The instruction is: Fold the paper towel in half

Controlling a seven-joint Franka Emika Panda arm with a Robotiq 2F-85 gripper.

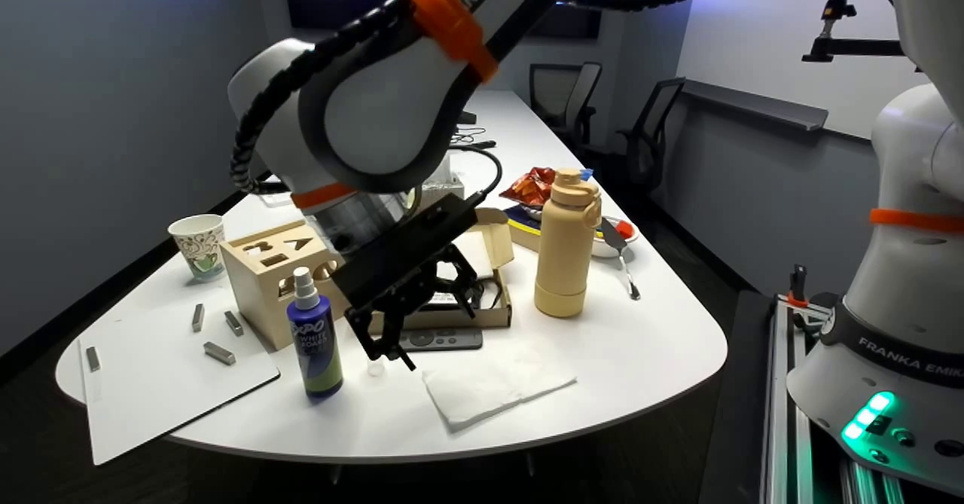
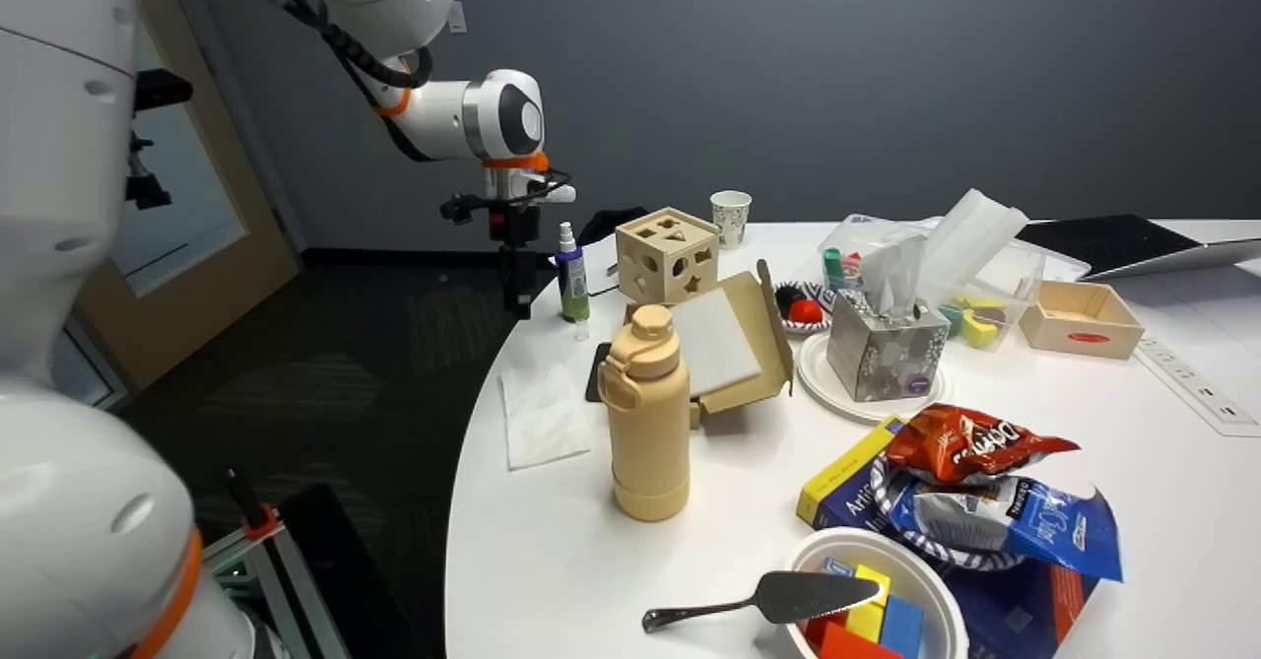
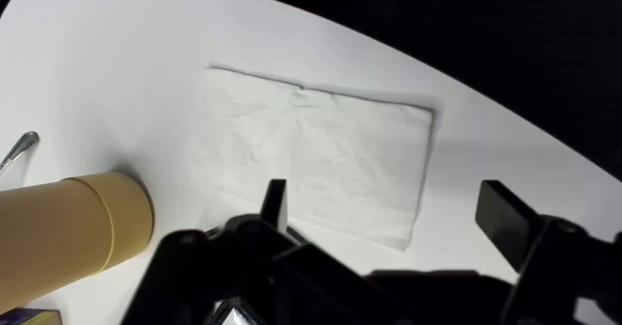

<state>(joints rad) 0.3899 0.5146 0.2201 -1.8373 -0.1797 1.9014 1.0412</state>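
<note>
Rumpled paper towel (image 1: pixel 495 387) on bench (image 1: pixel 640 357), tan bottle (image 1: pixel 565 255) at its one o'clock, spray bottle (image 1: pixel 316 349) at nine in an exterior view, black fingers (image 3: pixel 505 220) spread wide apart

Gripper (image 3: pixel 383 194) spread; paper towel (image 3: pixel 316 152) near bottle (image 3: pixel 65 232); far left, perhaps utensil (image 3: pixel 21 146).

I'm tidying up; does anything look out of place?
Yes. In an exterior view, a large flat white rectangular sheet bearing small grey bars juts past the edge of the white table, so it might get bumped. A metal cake server lies askew across a round white bowl of red, yellow and blue blocks, its handle sticking out.
</note>
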